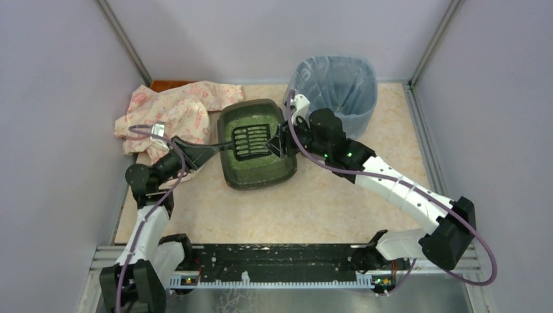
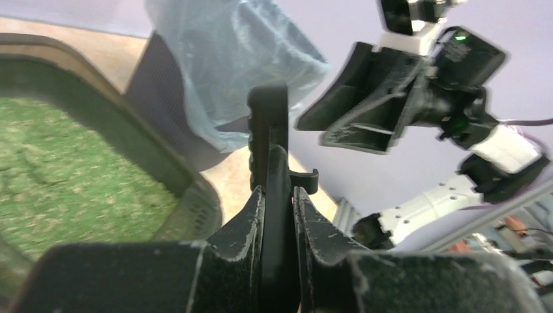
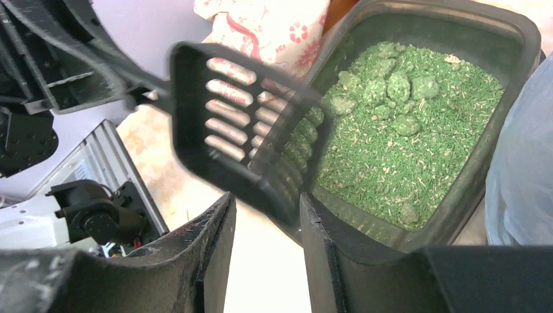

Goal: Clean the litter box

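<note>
The litter box (image 1: pixel 261 184) lies mid-table, filled with green litter (image 3: pixel 417 156) and several green clumps (image 3: pixel 391 85) at its far end. My left gripper (image 1: pixel 207 151) is shut on the handle (image 2: pixel 269 150) of the black slotted scoop (image 1: pixel 251 142), which hangs above the litter. In the left wrist view my left gripper (image 2: pixel 279 195) clamps the handle edge-on. My right gripper (image 1: pixel 279 140) is open at the box's right side. In the right wrist view it (image 3: pixel 267 208) is empty, with the scoop (image 3: pixel 235 130) just beyond its fingertips.
A bin lined with a blue-grey bag (image 1: pixel 339 85) stands right behind the box, close to my right arm; it also shows in the right wrist view (image 3: pixel 522 169). A crumpled patterned cloth (image 1: pixel 173 111) lies at the back left. Walls enclose the table.
</note>
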{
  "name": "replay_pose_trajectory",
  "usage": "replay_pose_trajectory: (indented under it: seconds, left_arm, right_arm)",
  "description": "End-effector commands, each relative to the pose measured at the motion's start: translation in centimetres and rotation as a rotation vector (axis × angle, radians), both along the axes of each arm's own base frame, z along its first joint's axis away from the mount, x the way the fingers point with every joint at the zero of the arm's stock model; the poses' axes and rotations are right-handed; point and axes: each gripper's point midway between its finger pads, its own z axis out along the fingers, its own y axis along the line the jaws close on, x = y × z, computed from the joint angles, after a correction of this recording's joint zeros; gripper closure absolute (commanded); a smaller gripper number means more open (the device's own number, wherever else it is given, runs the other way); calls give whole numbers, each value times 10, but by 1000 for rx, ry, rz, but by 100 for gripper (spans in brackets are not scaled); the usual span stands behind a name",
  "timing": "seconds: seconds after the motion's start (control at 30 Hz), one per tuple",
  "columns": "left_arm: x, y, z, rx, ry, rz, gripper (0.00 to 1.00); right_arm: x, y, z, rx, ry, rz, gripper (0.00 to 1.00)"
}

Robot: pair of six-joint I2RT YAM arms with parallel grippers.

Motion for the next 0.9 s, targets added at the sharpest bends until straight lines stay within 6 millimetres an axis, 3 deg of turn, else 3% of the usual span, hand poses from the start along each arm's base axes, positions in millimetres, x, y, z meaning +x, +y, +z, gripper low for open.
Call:
replay_pose_trajectory:
  seconds: [0.0,0.23,0.47,0.6,0.7,0.87]
  left_arm:
    - [26,9,-7,52,47,95,100]
    - [68,26,-8,117,104,214,100]
    - [119,35,-24,189,232,338,100]
    - [144,25,-23,256,246,370,100]
    - [162,3,-23,367,233,390,100]
    - [193,-6,-42,580,212,498,100]
  right_arm:
    - [-5,-15,41,57,-113,-32,58]
    - [-16,-29,51,69,-147,-35,57]
    - [-21,-30,35,55,-129,-19,58]
    - [-22,-32,27,39,-127,-19,61]
    - [-21,-35,23,20,-135,-26,61]
    - [-15,-39,19,-6,-134,-46,64]
